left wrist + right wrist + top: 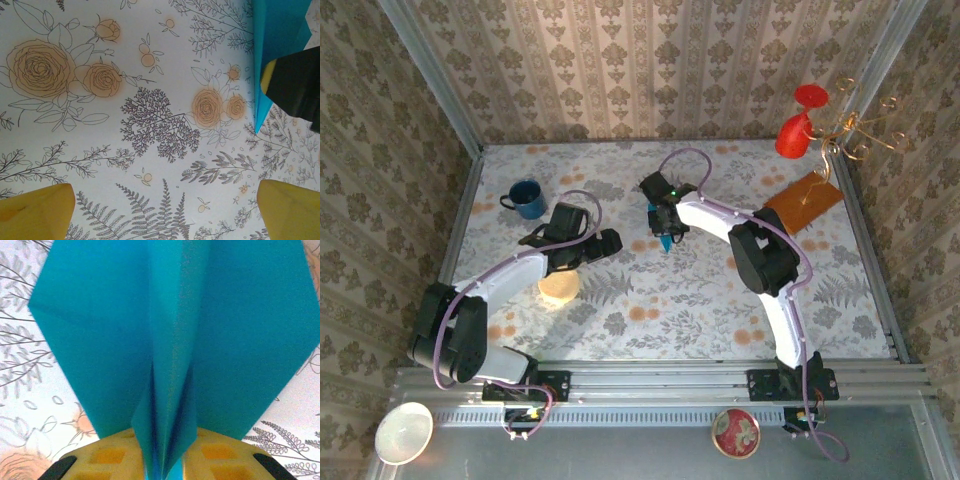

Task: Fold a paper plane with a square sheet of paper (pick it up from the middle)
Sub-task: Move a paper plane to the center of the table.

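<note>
A: Entry. Right gripper point(162, 462), state?

B: Clamped on the plane point(170, 340). The folded keel sits between its yellow fingers point(105, 455). Both wings spread ahead of the jaws, one on each side of the centre crease. I cannot tell whether the paper touches the table point(30, 390).

A: Left gripper point(165, 210)?

B: Released, jaws spread wide, nothing between them. The plane is ahead of it and to its right, apart from both fingertips. One sharp corner points back toward it.

A: Stage, as judged?

B: The folds look complete: point, keel, two creased wings. My judgement is that what remains is setting it down, or a last press on the crease.

A: Notes for doing that well.

B: Pinch low on the keel and centred, so neither wing twists. Lower straight with the wrist level until the keel's bottom edge meets the table under the fingers. Open slowly, because thin paper may cling to a pad and drag sideways. The left gripper should hold off to the side, not under the wings, since a brush there would splay the fold.

A: Risk?

B: Too hard a squeeze flattens the keel. Too light, and the plane slides out forward.
</note>
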